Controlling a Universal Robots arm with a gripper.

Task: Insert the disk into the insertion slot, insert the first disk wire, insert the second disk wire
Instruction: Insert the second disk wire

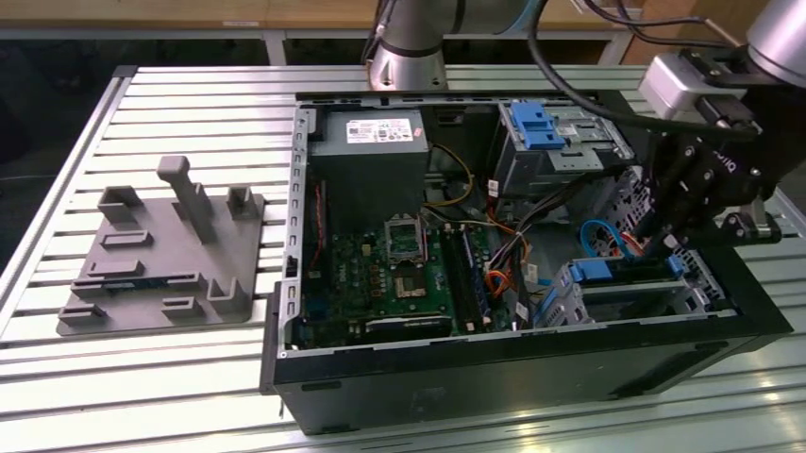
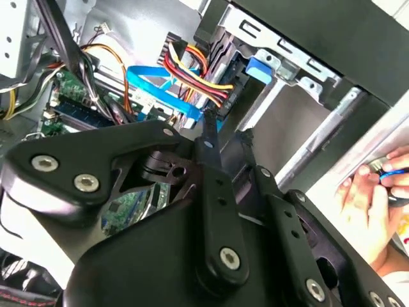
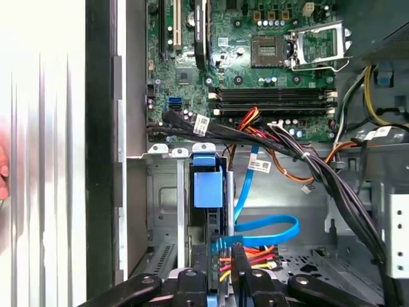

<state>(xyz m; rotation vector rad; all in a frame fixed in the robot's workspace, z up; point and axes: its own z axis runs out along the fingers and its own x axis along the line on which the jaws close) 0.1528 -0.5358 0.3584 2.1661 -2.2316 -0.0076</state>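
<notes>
Disk [image 3: 208,192]: seated in the insertion slot [image 1: 617,293] at the near right corner of the open computer case [image 1: 504,377]; blue caddy edge showing. Step one judged complete.

Wires: blue data cable [image 3: 268,229] and the red-yellow power lead [image 3: 252,259] both meet the disk's rear edge.

Gripper [image 3: 220,252]: fingers part open at the connectors; whether it grasps a plug cannot be told. Seating of both wires unconfirmed.

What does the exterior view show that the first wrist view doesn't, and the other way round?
The exterior view takes in the slatted table, the grey fixture plate on it and the whole computer case. The first wrist view shows, up close, where red and yellow wires meet the disk. Both show the green motherboard and the disk sitting in the insertion slot.
</notes>
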